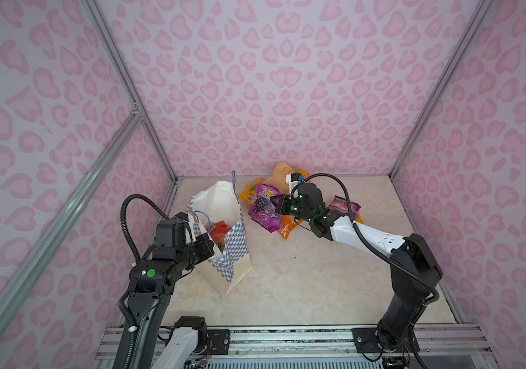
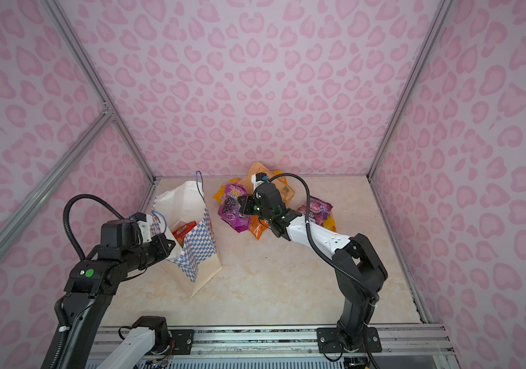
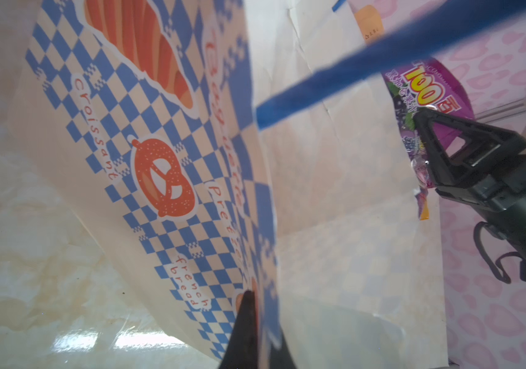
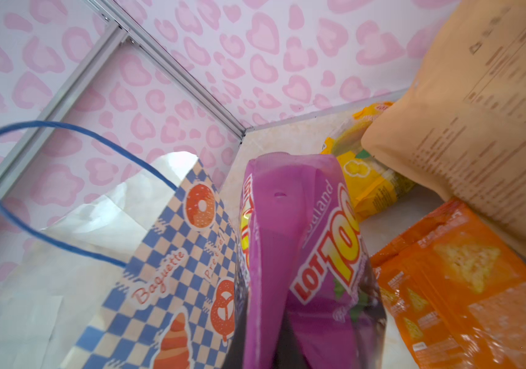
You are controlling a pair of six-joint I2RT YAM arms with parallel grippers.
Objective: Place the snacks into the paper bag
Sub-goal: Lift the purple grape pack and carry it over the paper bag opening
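Cream paper with blue-and-white checks makes up the paper bag (image 1: 234, 246), which stands on the marble-look table (image 1: 319, 271) on the left of both top views, its mouth open and tipped toward the left arm. The left gripper (image 1: 211, 248) is pinched tight on the near rim of the bag. The left wrist view shows a dark finger (image 3: 246, 319) pressed against the checkered wall edge, with a blue cord handle (image 3: 351, 75) crossing close to the lens. A red packet (image 1: 220, 230) lies inside the bag. The other snacks sit in a heap just beside the bag, toward the back wall: a tan pouch (image 1: 282, 174) at the rear, a yellow packet (image 1: 249, 191), an orange packet (image 1: 287, 227) and, partly behind the right arm, a pink packet (image 1: 346, 206). The right gripper (image 1: 275, 204) is closed down on a purple packet (image 1: 262, 207), gripping it by one end. In the right wrist view that packet (image 4: 287, 239) stands up between the fingers, next to the bag's side. Whether it has cleared the table cannot be told.
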